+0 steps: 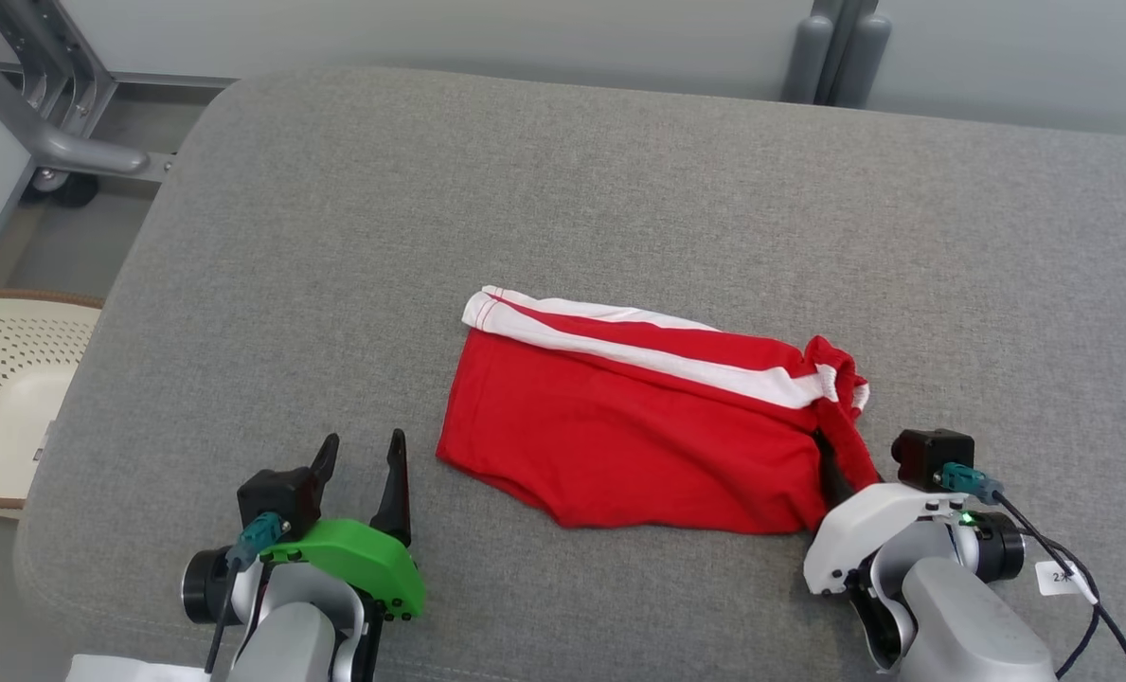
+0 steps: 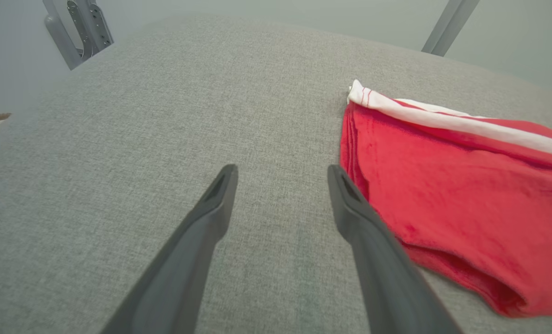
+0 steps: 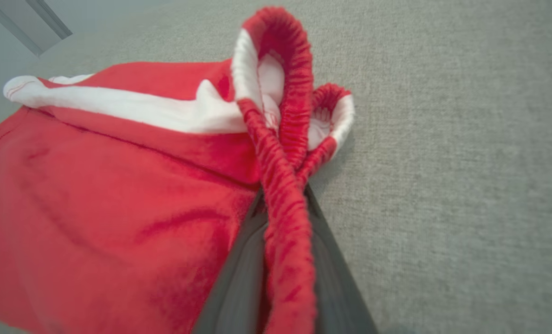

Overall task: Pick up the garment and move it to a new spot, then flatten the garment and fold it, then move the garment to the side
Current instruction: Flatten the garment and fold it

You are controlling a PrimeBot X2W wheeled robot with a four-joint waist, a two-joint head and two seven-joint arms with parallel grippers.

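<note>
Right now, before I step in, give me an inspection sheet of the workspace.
Surface: grey fabric pad, smooth.
Job's things: red shorts with a white stripe, lying flat mid-surface; waistband bunched at the robot's right end.
Clutter: nothing seen.
Grippers: left gripper open, beside the shorts' left edge, not touching; right gripper shut on the waistband.
Cables: dark cable with white tag at the right wrist; second cable at the left wrist.
Surroundings: cream perforated basket at left; grey metal frame behind.
</note>
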